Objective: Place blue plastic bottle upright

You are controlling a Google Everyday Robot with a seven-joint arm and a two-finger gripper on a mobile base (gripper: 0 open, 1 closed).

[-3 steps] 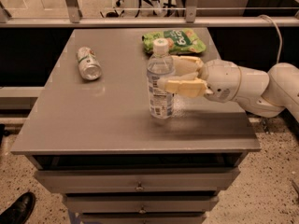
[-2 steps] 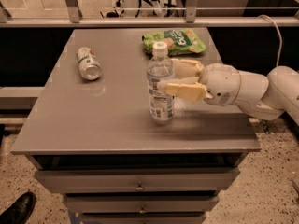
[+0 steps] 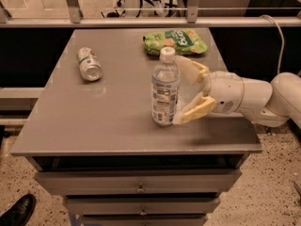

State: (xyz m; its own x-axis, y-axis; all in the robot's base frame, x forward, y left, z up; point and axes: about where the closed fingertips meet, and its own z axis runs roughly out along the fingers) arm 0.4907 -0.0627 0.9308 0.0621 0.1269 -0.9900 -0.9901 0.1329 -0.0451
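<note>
The blue plastic bottle is clear with a white cap and a pale label. It stands upright on the grey table, right of the middle. My gripper comes in from the right at the bottle's side. Its two cream fingers are spread wide apart, one behind the bottle's neck and one low by its base. The gripper is open and holds nothing.
A silver drink can with a green band lies on its side at the back left. A green snack bag lies at the back, behind the bottle. My white arm reaches over the table's right edge. Drawers sit below the tabletop.
The fingers were close together around the bottle's upper body. Now they have spread apart and the bottle stands on its own in the same place.
</note>
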